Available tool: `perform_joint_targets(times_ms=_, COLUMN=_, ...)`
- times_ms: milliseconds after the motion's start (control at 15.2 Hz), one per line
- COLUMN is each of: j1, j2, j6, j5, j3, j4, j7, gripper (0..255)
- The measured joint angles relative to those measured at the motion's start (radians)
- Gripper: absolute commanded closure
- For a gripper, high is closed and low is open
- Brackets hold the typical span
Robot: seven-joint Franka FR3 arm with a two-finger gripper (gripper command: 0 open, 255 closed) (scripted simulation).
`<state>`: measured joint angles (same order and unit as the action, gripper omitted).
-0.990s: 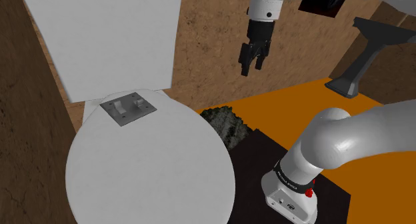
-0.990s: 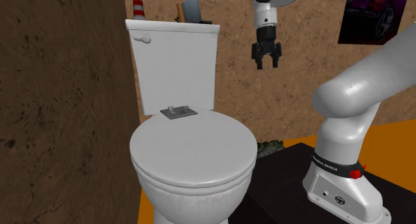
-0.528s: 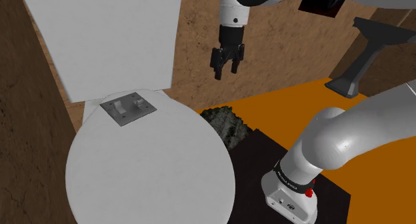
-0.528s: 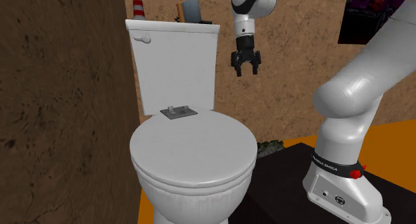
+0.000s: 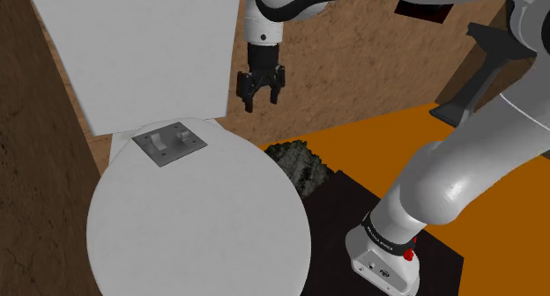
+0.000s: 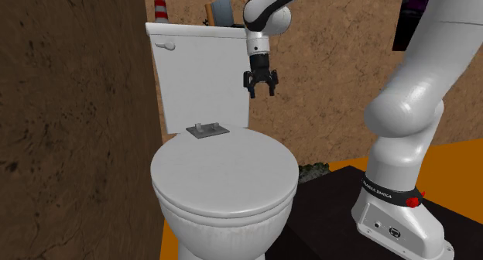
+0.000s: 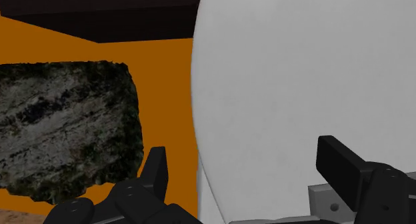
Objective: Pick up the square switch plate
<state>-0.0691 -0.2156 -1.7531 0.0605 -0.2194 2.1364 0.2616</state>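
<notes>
Switch plate (image 5: 169,143) lies on toilet lid (image 5: 194,224); fingers (image 5: 249,96) hang wide apart — empty; base band (image 6: 391,193) lettering reads FRANKA EMIKA.

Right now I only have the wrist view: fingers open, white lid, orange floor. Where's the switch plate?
Observer: The switch plate lies flat at the back of the toilet lid, just in front of the tank.
Operator: Gripper over it?
Observer: No. The gripper hangs in the air, above the plate and off to the shoulder view's right of it.
Operator: Anything on the tank?
Observer: A red-and-white striped thing and some dark items stand on top.
</notes>
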Motion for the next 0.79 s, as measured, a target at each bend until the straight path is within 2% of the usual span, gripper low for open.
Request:
perform_joint_targets(times_ms=396, j1=-0.029, j2=0.245, j6=-0.041, j5=-0.029, j3=-0.048, j4=-0.196, j7=0.097, gripper=0)
perform_joint_targets(times_ms=792, j1=-0.073, j2=0.481, j6=-0.041, j5=-0.077, j3=-0.068, j4=-0.422, j7=0.176, gripper=0)
